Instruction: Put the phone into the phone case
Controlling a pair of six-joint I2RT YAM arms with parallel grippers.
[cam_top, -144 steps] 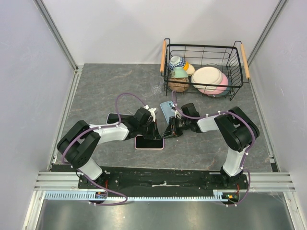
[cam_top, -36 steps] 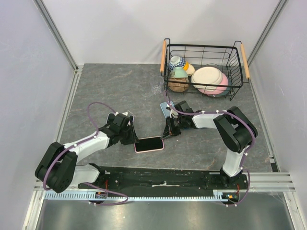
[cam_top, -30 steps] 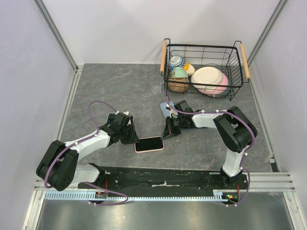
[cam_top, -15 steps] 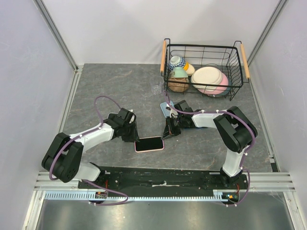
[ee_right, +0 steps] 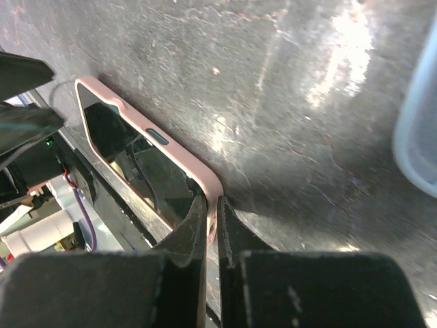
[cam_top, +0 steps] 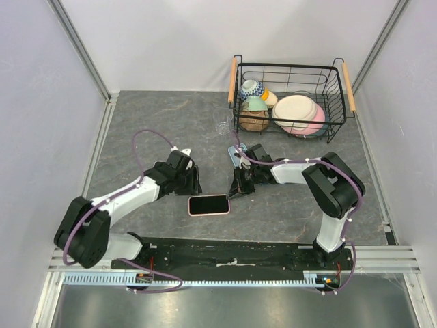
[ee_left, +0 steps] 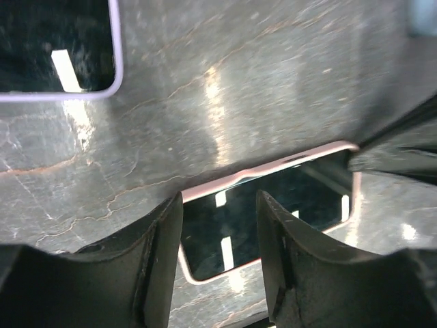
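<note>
A pink phone case (cam_top: pixel 209 204) lies flat near the table's front edge, a glossy black phone face (ee_left: pixel 273 205) filling it. My right gripper (cam_top: pixel 235 190) is at the case's right end. In the right wrist view it (ee_right: pixel 212 208) is shut on the pink rim (ee_right: pixel 205 179) at that corner. My left gripper (cam_top: pixel 192 184) hovers just behind the case's left end. In the left wrist view its jaws (ee_left: pixel 220 205) stand apart above that end, holding nothing.
A second dark phone with a lilac rim (ee_left: pixel 61 48) lies to the left, hidden under my left arm in the top view. A pale blue flat item (cam_top: pixel 236 155) lies behind my right gripper. A wire basket (cam_top: pixel 290 67) of dishes stands back right, a small glass (cam_top: pixel 223 127) beside it.
My left gripper's jaws have spread, and the left arm has swung left, away from the case. The pink case has slid slightly left. My right gripper keeps its pinch on the rim.
</note>
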